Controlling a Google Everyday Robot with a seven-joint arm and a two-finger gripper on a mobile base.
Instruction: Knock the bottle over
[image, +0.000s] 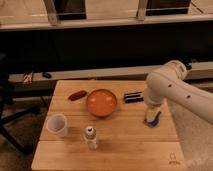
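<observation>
Planks of pale wood make up the table (125, 146), a rectangle with straight seams running across its smooth top and a small dark mark printed near its front right corner. Next in bulk is the robot arm (172, 82), a thick, rounded white shell with a matte finish and a few dark dots along it. It reaches in from the right, bends at a bulbous elbow and drops down over the right side of the table.

A round orange bowl (101, 102) with a glossy, shallow inside sits near the middle of the table. A white cup (57, 125), wide and slightly tapered, stands near the left front. Behind the bowl on the right lies a dark flat bar (133, 96) with pale stripes. Behind it on the left lies a reddish-brown oblong thing (77, 95).

The pincer (151, 117) hangs at the arm's lower end, above a small blue object (154, 120) on the table's right side. Whether it is apart, together or clamped on that object cannot be told.

The bottle (90, 137) stands upright in front of the bowl and to the right of the cup, touching neither. It is slim, clear plastic with a pale label, a white collar and a dark cap, and it is well apart from the pincer.
</observation>
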